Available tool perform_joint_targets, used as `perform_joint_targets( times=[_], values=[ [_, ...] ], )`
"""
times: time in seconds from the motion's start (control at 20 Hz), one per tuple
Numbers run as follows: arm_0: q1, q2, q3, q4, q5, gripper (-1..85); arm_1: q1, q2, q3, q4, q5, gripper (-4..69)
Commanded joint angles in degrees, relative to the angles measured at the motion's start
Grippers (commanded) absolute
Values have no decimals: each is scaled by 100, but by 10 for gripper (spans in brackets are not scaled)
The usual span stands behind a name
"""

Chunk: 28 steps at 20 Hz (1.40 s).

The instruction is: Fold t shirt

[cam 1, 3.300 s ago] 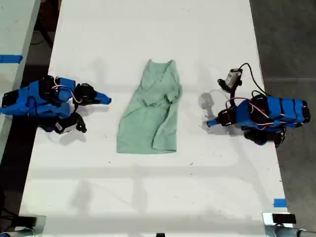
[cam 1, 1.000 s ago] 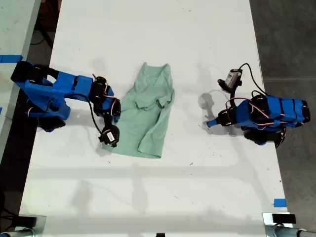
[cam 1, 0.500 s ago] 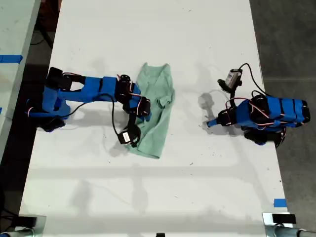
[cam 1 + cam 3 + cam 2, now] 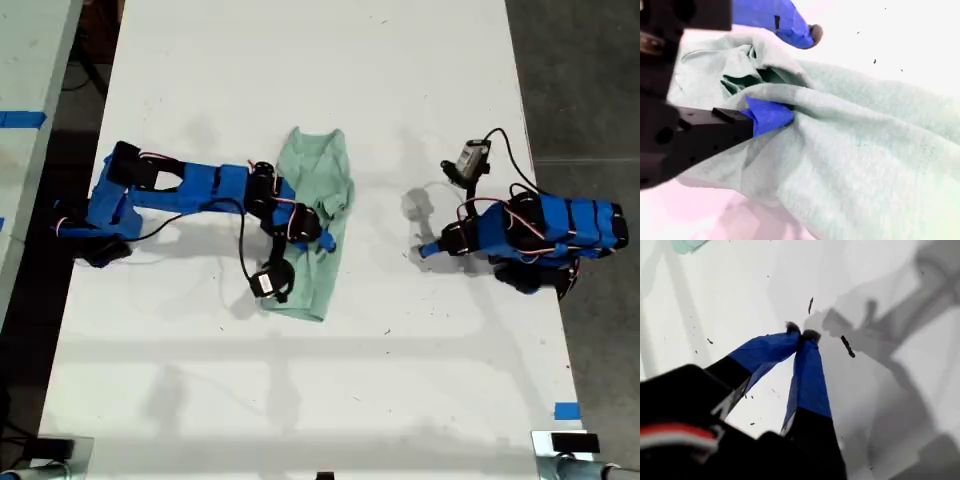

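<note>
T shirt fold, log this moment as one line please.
second gripper: open over t shirt, one finger in a fold | first gripper: shut, empty, on the white table | fold: incomplete

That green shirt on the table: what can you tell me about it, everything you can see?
The t shirt is small, pale mint green, of soft knit-looking fabric, wrinkled. It lies on the white table near the middle of the exterior view, folded lengthwise into a narrow strip, with the neck end toward that view's top. My second pincer is on it: one blue finger is tucked under a raised fold, the other sits above the cloth. Whether the fold is truly pinched is unclear. My first pincer rests apart, touching nothing.
</note>
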State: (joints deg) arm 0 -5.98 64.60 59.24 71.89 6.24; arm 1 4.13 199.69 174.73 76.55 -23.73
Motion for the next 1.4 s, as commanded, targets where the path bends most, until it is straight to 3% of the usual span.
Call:
perform_joint_targets(
  times=[0.0,0.15,0.25,0.4,0.65,0.8,0.9,1.0,1.05,1.25,1.35],
  values=[
    [-53,606,-149,369,18,212,-9,62,334,0,-35,15],
    [-149,1248,70,1143,44,234,-9,62,334,0,-44,15],
    [-220,1538,53,1740,668,243,-9,62,334,0,-44,15],
    [-264,2602,1485,1916,1230,233,0,62,334,0,-44,15],
    [-396,3586,2593,1916,853,238,0,62,334,0,-26,15],
    [-782,5862,4324,1819,-431,196,-9,62,334,0,-35,15],
    [-914,8508,6319,1055,-1187,78,0,62,334,0,-53,15],
    [-940,10863,8429,237,-1248,-1,18,62,334,0,-53,15],
    [-835,11039,9105,53,-1266,-2,18,62,334,0,-53,15],
    [-677,10582,10688,-1995,-791,-2,44,62,334,0,-26,15],
    [-1028,11373,11584,-2408,-492,-2,35,62,334,0,-26,15]
  ],
)
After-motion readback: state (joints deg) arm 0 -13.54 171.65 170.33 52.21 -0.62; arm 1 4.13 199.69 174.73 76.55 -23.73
